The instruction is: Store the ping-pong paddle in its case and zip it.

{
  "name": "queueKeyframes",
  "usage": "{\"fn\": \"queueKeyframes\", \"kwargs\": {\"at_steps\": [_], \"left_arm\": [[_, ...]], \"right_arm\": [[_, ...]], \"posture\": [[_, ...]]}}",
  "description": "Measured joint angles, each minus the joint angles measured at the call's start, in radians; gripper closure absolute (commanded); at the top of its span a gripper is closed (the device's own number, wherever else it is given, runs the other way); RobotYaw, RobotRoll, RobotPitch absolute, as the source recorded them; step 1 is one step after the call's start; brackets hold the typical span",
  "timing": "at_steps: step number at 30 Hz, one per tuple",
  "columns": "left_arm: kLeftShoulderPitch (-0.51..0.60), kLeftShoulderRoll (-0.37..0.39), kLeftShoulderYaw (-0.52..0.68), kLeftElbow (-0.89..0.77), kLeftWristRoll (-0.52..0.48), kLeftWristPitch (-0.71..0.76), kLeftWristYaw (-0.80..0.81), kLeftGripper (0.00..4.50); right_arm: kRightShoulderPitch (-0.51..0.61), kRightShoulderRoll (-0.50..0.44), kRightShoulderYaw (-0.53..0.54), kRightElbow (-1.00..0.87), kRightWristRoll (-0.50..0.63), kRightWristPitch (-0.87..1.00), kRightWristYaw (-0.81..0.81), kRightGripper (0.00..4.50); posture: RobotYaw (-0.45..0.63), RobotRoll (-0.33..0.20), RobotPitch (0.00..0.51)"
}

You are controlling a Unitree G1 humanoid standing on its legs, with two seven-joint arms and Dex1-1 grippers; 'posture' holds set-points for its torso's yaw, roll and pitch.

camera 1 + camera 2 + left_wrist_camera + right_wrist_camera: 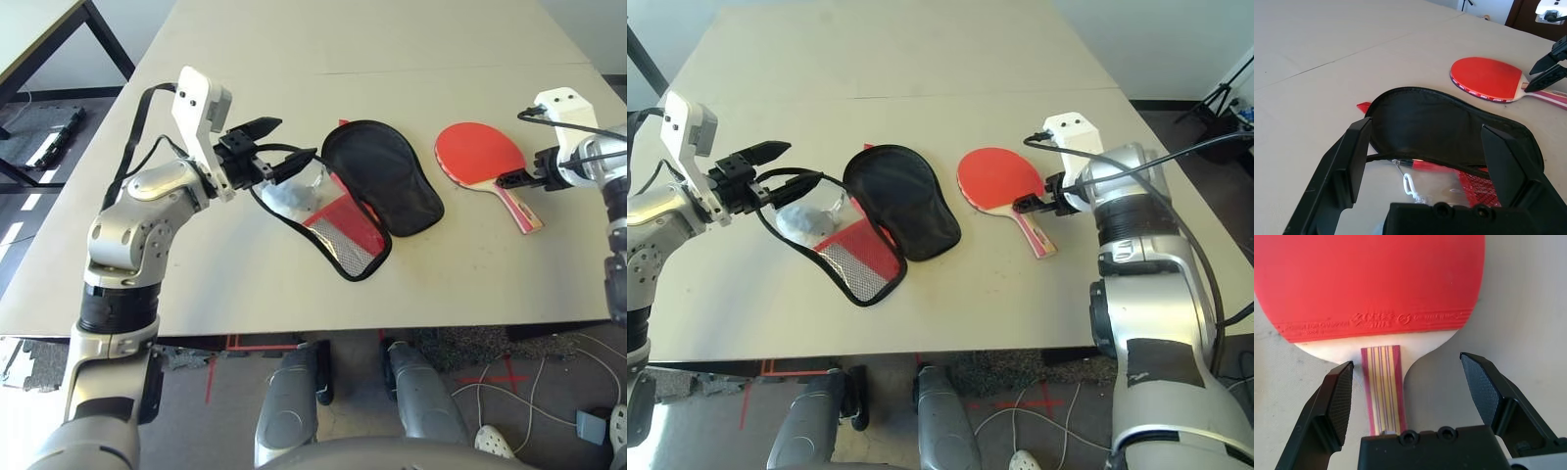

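Printed in small dark lettering along the lower edge of the red rubber on the ping-pong paddle [1371, 279], just above the pale wood at the handle: a row of characters and words, too small and faint to read. Repeated as a thin light band of print around the rubber's rim, as seen from the left wrist, likewise illegible. Nothing readable on the case [377, 191] or on the worktop [294, 59].
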Motion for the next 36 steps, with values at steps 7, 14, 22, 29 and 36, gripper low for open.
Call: {"fn": "queueKeyframes", "kwargs": {"at_steps": [7,14,22,29,36], "left_arm": [[-0.001,-0.005,-0.005,0.000,0.016,-0.007,-0.003,0.00],[-0.004,-0.016,-0.022,0.003,0.027,-0.013,-0.014,0.00],[-0.012,-0.023,-0.027,0.006,0.028,-0.015,-0.019,0.00],[-0.012,-0.024,-0.028,0.006,0.028,-0.015,-0.019,0.00],[-0.012,-0.024,-0.028,0.005,0.029,-0.014,-0.018,0.00]], "right_arm": [[0.106,-0.012,0.003,-0.215,0.066,0.160,-0.016,0.01],[0.155,-0.028,0.000,-0.309,0.124,0.200,-0.062,0.01],[0.166,-0.034,-0.002,-0.312,0.152,0.166,-0.109,2.12],[0.186,-0.024,-0.017,-0.351,0.181,0.128,-0.144,3.41],[0.202,0.056,-0.139,-0.524,0.247,0.117,-0.216,3.41]], "posture": [[0.09,0.000,0.228],[0.08,0.000,0.224],[0.08,0.000,0.224],[0.09,0.000,0.220],[0.10,0.000,0.220]]}}
